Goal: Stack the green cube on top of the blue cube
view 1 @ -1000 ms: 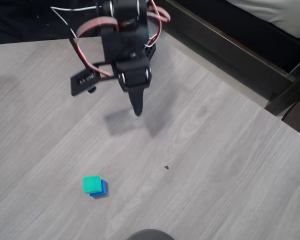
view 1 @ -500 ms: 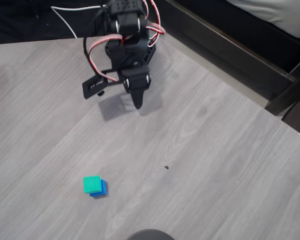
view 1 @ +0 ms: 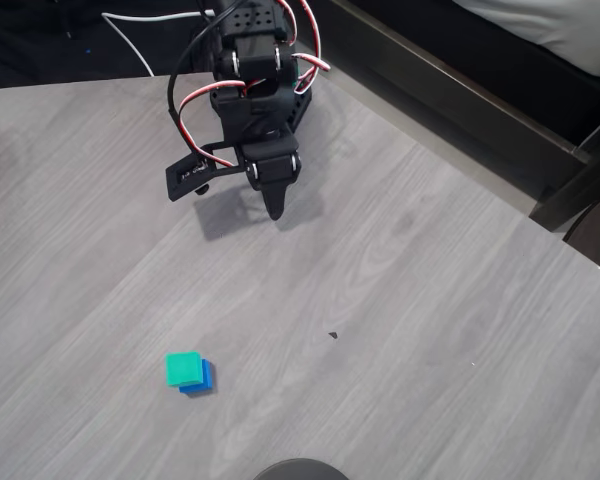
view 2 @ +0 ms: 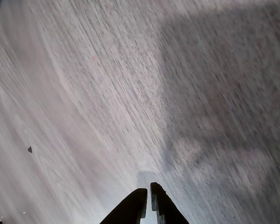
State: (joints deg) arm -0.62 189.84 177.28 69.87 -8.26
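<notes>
The grey wood-grain desk [view 1: 430, 330] carries everything, its planks running diagonally in the overhead view. Beyond its far right edge runs a dark wooden frame [view 1: 460, 95] with pale bedding [view 1: 550, 25] above it.

The black SO-100 arm [view 1: 250, 70], strung with red and white wires, rises from near the desk's far edge, left of the middle. Its jaws [view 1: 274, 207] point down over bare desk and cast a shadow just beside them. In the wrist view the two black jaws [view 2: 148, 205] stand pressed together with only a thin seam between them, holding nothing.

The small matte teal-green cube [view 1: 183, 368] sits on top of the small matte bright blue cube [view 1: 204, 379], shifted slightly so a strip of blue shows at the right and bottom. The stack stands near the desk's near edge, left of centre, well apart from the jaws.

A tiny dark speck [view 1: 333, 335] lies near the middle of the desk.
</notes>
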